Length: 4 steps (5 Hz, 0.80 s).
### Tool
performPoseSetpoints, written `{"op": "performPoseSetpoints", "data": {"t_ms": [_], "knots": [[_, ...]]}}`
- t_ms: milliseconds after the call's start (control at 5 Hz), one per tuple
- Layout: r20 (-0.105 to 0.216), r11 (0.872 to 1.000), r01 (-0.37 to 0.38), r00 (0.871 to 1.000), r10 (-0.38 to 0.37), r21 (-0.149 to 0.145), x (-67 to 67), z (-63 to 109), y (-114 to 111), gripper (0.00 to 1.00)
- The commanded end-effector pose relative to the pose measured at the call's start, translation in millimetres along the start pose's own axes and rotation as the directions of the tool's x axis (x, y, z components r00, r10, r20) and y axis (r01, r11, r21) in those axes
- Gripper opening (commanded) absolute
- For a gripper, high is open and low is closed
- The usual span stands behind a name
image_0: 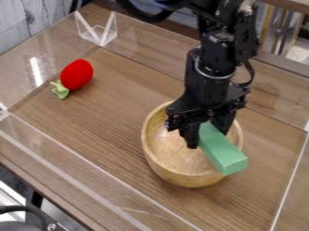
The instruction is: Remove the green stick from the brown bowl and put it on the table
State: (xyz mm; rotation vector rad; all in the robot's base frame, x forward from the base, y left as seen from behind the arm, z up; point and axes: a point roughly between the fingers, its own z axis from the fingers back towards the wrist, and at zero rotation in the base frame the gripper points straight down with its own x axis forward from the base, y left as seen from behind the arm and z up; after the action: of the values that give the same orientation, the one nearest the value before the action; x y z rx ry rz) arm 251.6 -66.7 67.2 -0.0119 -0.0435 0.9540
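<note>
The light-green stick (pixel 225 151) hangs tilted over the right part of the brown bowl (pixel 169 159), its lower end out past the bowl's right rim. My black gripper (pixel 203 133) points straight down and is shut on the stick's upper end, just above the bowl's hollow. The bowl stands on the dark wood-grain table (pixel 108 126) at the front right. The stick's upper end is hidden between the fingers.
A red ball-like object with a small green stem (pixel 74 76) lies on the table at the left. Clear plastic walls (pixel 97 32) run along the table's edges, close to the bowl at the front and right.
</note>
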Motion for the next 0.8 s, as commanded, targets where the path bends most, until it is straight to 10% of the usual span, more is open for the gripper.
{"op": "performPoseSetpoints", "data": {"t_ms": [0,600], "knots": [[0.017,0.997,-0.059,0.998,0.06,-0.058,8.7,22.0,-6.1,0.0],[0.019,0.967,-0.245,0.969,0.247,-0.069,28.6,51.5,11.4,0.0]]}}
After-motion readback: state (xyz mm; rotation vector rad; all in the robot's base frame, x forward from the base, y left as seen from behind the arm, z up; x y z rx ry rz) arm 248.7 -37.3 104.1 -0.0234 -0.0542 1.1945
